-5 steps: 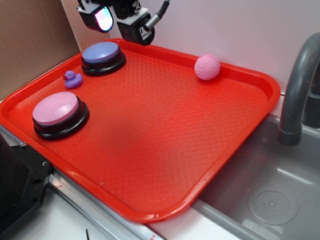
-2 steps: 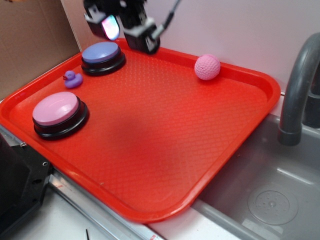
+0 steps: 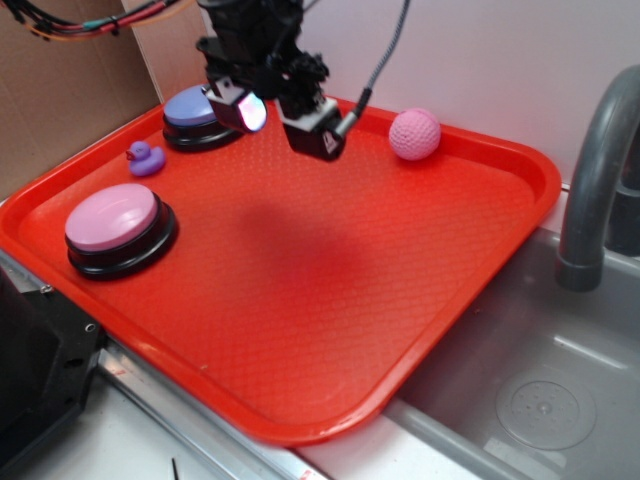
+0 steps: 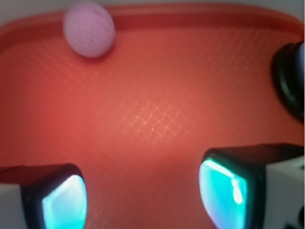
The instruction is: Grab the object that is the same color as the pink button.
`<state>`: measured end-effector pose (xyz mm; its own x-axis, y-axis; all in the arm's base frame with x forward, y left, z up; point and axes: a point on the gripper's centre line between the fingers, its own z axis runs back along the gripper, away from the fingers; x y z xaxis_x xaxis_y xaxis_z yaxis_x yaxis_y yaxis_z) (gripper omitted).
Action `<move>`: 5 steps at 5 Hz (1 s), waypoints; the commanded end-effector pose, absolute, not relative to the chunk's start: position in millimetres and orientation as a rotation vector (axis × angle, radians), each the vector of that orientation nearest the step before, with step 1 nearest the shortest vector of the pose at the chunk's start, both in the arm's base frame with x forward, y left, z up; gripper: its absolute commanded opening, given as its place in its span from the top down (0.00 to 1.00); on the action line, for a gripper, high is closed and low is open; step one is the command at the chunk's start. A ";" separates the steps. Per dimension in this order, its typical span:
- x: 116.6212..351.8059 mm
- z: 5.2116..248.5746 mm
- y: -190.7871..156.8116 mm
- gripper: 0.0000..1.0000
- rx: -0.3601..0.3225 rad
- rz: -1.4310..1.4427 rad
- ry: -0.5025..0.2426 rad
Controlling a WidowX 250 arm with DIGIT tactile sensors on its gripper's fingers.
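Observation:
The small pink knitted ball rests at the far edge of the red tray; the wrist view shows the ball at top left. The pink button on its black base stands near the tray's left front. My gripper hovers over the back of the tray, left of the ball and apart from it. It is open, and only bare tray shows between the glowing pads of the gripper.
A blue-purple domed button on a black base sits behind the gripper at the back left, also at the wrist view's right edge as a dark base. A small purple duck lies beside it. A grey sink and faucet are on the right.
The gripper has come down and moved right, from above the blue-purple button toward the tray's middle back, nearer the pink ball. Nothing on the tray has shifted.

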<state>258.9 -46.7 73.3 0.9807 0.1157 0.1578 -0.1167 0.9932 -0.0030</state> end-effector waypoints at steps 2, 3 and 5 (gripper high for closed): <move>318.9 81.9 -70.2 0.00 -0.035 0.076 -0.332; 332.0 72.9 -66.3 0.00 -0.054 0.105 -0.346; 352.9 57.3 -65.7 0.00 -0.038 0.096 -0.343</move>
